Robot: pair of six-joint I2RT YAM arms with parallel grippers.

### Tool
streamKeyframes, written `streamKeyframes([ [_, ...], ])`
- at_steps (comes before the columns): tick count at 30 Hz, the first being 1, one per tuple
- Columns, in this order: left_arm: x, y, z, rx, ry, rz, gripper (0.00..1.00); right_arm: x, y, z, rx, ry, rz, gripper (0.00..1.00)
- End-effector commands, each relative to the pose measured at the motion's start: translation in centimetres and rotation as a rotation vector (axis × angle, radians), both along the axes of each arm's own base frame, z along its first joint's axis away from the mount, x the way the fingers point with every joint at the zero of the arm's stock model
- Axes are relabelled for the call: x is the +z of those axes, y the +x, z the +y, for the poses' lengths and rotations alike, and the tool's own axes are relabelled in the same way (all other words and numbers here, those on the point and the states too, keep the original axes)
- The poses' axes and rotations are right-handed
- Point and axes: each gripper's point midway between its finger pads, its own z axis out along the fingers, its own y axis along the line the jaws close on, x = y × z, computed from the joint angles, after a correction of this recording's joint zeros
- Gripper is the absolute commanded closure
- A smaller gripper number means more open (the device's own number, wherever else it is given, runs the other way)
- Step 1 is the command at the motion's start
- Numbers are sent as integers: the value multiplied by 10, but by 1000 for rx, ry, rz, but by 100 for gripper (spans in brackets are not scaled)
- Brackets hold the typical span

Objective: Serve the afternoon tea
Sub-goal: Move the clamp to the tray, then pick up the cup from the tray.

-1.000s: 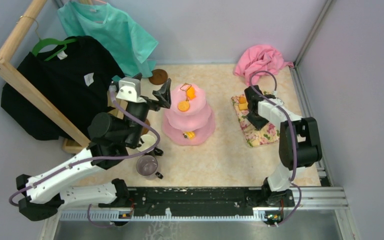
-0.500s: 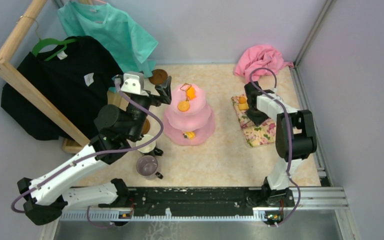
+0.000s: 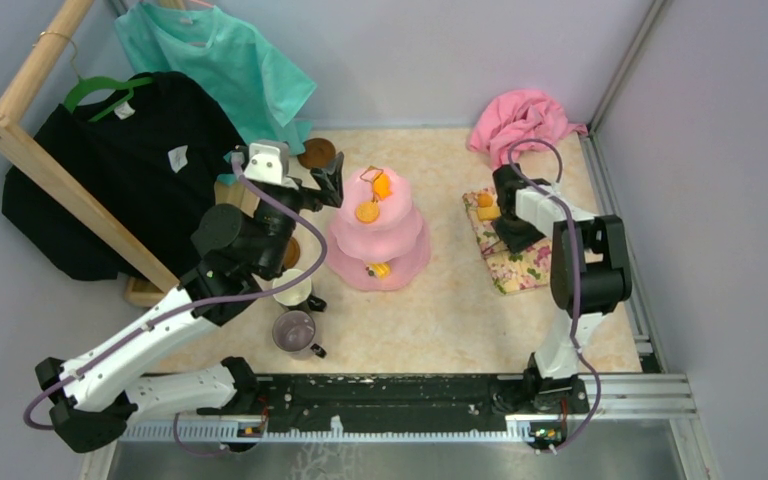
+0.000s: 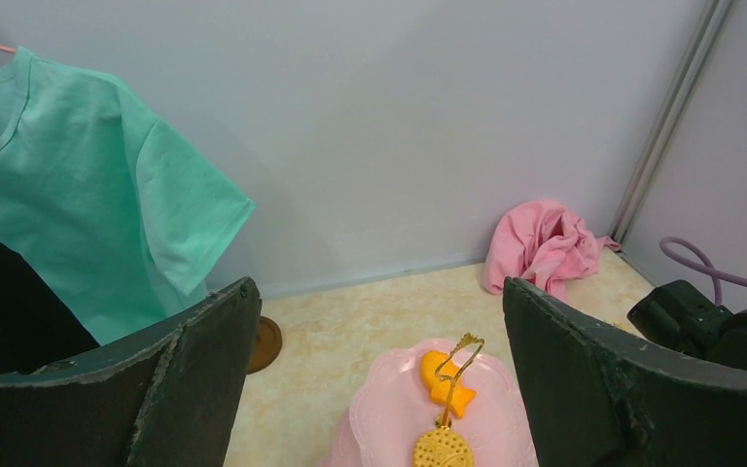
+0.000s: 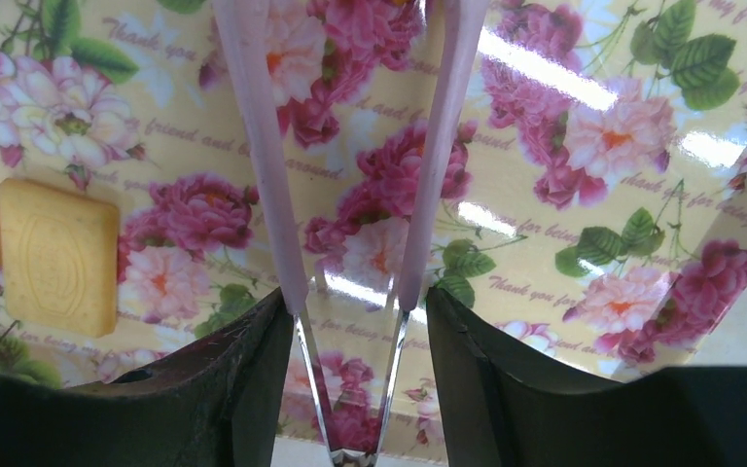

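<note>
Right wrist view: the right gripper (image 5: pixel 360 302) pinches pink tongs (image 5: pixel 261 146) above the floral mat (image 5: pixel 584 146), near the right edge of the table (image 3: pixel 460 300). A yellow biscuit (image 5: pixel 58 258) lies on the mat beside the tongs. The left gripper (image 4: pixel 379 292), jaws spread wide, hovers over the pink cake stand (image 4: pixel 389 423) mid-table. The white mug (image 3: pixel 293 287) and grey-purple mug (image 3: pixel 295 330) stand toward the near edge.

Top cam looks down from the near side over the whole table (image 3: pixel 450 300). Left wrist cam faces far, over the stand (image 3: pixel 405 228) both views share. Right wrist cam hugs the mat (image 5: pixel 564 156).
</note>
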Motion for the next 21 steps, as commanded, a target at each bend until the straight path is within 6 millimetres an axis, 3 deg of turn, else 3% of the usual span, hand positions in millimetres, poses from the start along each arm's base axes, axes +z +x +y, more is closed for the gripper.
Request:
streamKeyframes([
  [1,15,-2,2,-11,-37,-15,1,5,14,-2,-41,19,-33,47],
  [5,14,-2,2,-10,-36,-13,1,1,14,-2,-53,27,-29,49],
  [8,13,-1,1,-10,-32,-9,1,2,12,-5,-76,17,-33,61],
  [10,12,0,0,-11,-34,-5,1,4,12,-8,-87,13,-43,64],
  [14,11,0,-1,-15,-35,1,1,7,11,-13,-111,15,-47,64],
  [21,8,1,-4,-20,-28,7,1,5,11,-18,-133,31,-43,54],
])
